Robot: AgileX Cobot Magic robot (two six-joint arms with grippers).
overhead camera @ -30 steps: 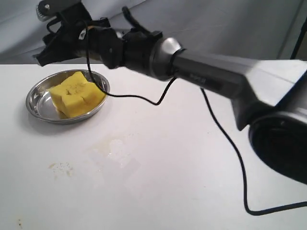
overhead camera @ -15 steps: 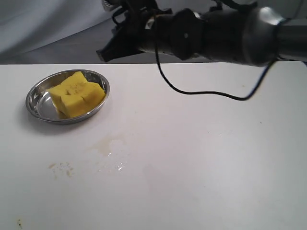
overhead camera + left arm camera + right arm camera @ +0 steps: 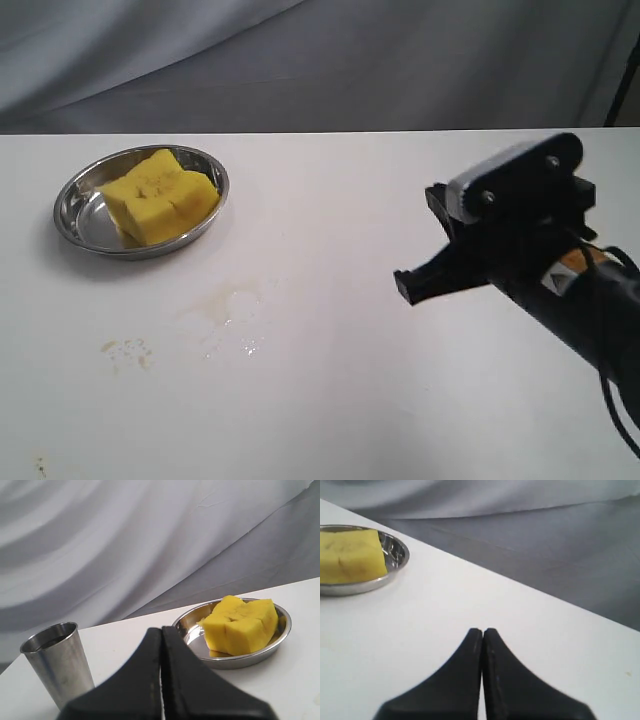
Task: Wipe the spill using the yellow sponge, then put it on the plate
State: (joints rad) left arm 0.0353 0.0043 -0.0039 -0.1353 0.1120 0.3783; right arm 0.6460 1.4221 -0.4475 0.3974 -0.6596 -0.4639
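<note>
The yellow sponge point(image 3: 160, 195) lies in the plate point(image 3: 75, 215), a shiny steel dish at the table's far left. Both also show in the left wrist view, sponge point(image 3: 241, 624) and plate point(image 3: 190, 630), and in the right wrist view, sponge point(image 3: 350, 556) and plate point(image 3: 395, 560). A faint brownish stain of the spill point(image 3: 228, 308) marks the table in front of the plate. My right gripper point(image 3: 412, 284) hangs at the right, shut and empty, its tip point(image 3: 482, 631) over bare table. My left gripper point(image 3: 161, 630) is shut with nothing in it, and is out of the exterior view.
A steel cup point(image 3: 57, 662) stands near the left gripper, seen only in the left wrist view. Small brown specks point(image 3: 128, 350) dot the table at the front left. Grey cloth point(image 3: 400, 60) hangs behind the white table point(image 3: 330, 400).
The right arm has swung from above the plate across the back of the table and down to the right side. The sponge and plate have not moved.
</note>
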